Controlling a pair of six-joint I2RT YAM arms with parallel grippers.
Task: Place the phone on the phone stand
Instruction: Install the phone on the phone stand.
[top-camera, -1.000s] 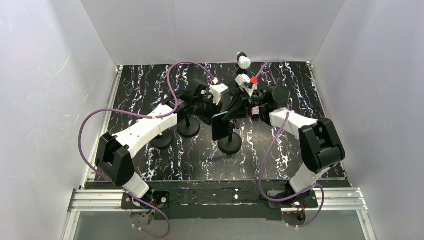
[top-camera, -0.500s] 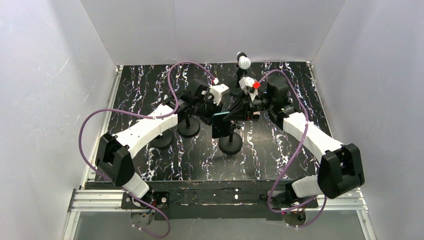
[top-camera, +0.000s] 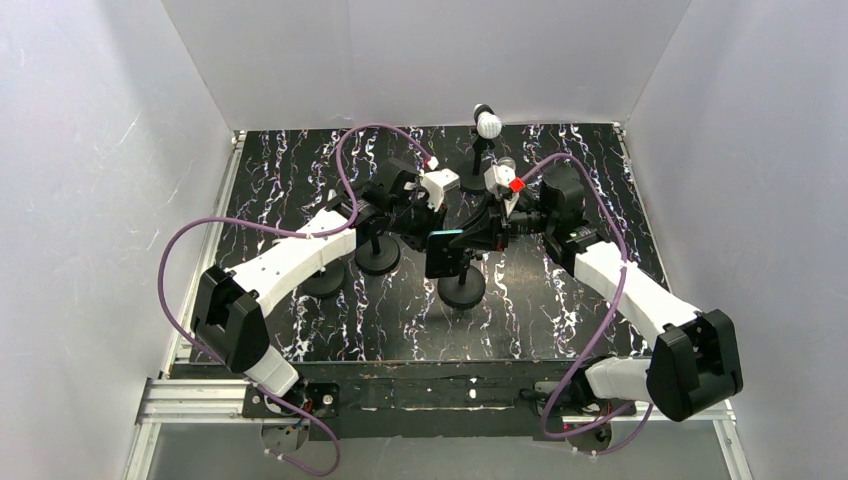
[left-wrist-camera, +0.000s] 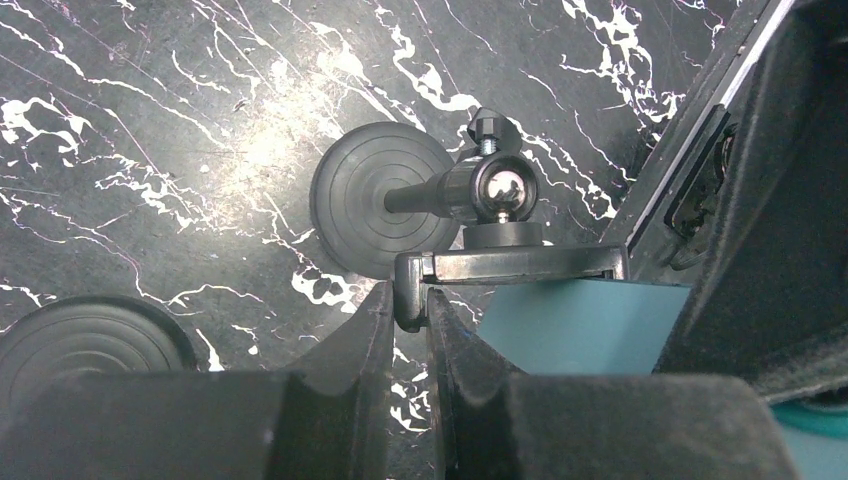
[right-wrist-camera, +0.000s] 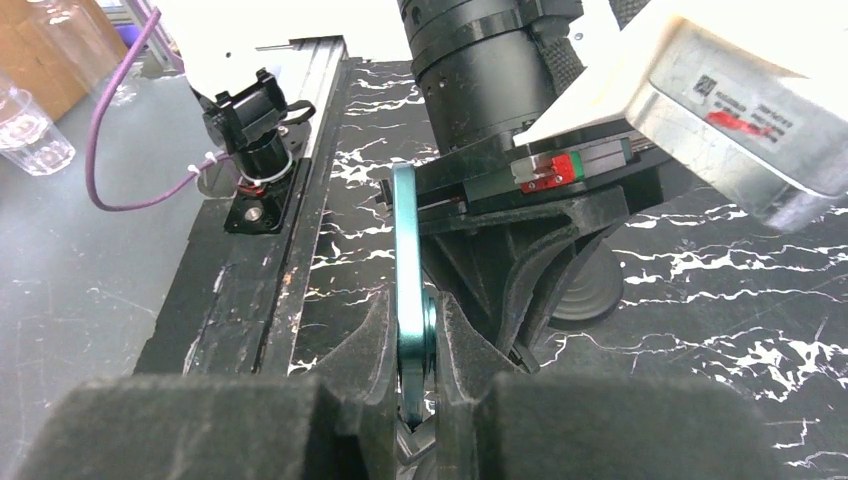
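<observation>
Evidently the right end effector (right-wrist-camera: 413, 325) pinches the phone (right-wrist-camera: 405, 240) edgewise, perhaps touching the phone stand (left-wrist-camera: 510, 263).

L gripper (left-wrist-camera: 408, 312), R gripper (right-wrist-camera: 416, 352) w/ phone (right-wrist-camera: 407, 265) crowd centre stand (top-camera: 461, 288), spare stands (top-camera: 378, 262) block left, mat (top-camera: 500, 325) free front-right

teal phone (right-wrist-camera: 406, 270) upright, touching black stand (left-wrist-camera: 510, 263)

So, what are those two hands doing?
Right hand shut on slim teal phone. Left hand shut on black phone stand's clamp. Phone at clamp, seating unclear. Nothing blocking.
</observation>
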